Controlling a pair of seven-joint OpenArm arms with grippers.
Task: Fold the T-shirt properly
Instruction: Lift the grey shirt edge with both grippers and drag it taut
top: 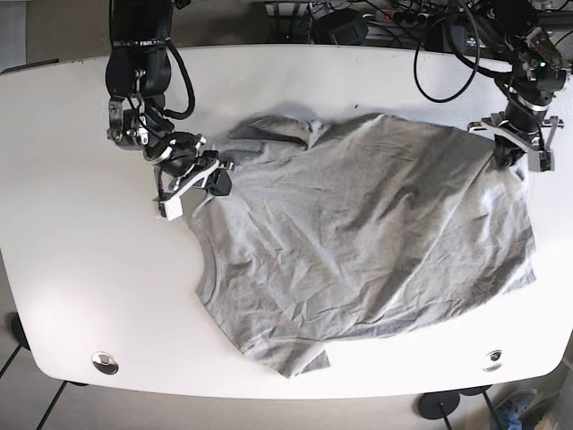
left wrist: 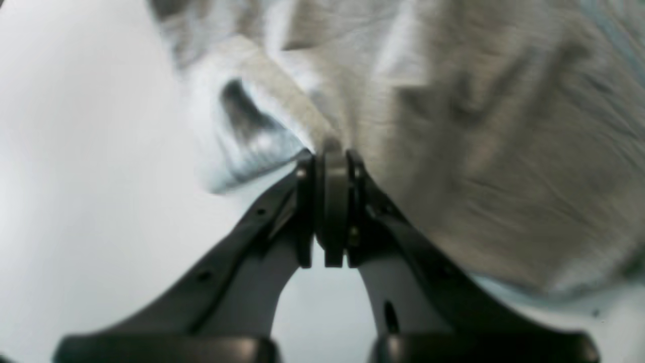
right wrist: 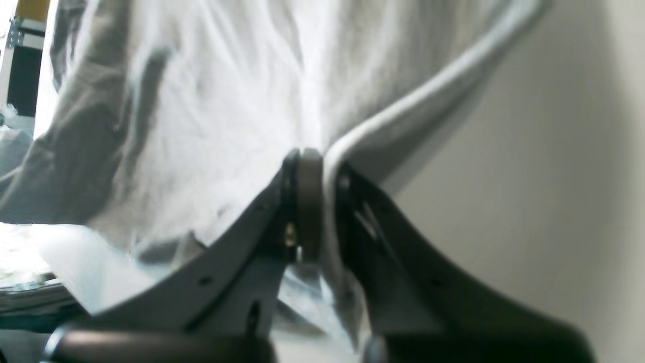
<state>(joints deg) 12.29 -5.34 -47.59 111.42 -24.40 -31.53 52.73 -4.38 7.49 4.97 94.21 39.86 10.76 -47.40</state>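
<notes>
A grey T-shirt lies spread and wrinkled on the white table. My left gripper, on the right of the base view, is shut on the shirt's far right edge. In the left wrist view the jaws pinch a fold of the grey cloth. My right gripper, on the left of the base view, is shut on the shirt's left edge. In the right wrist view its jaws clamp the shirt at a hemmed edge. Both wrist views are blurred.
Black cables and equipment lie beyond the table's far edge. Two metal fittings sit near the table's front corners. Bare white table surface shows left of the shirt and along the front.
</notes>
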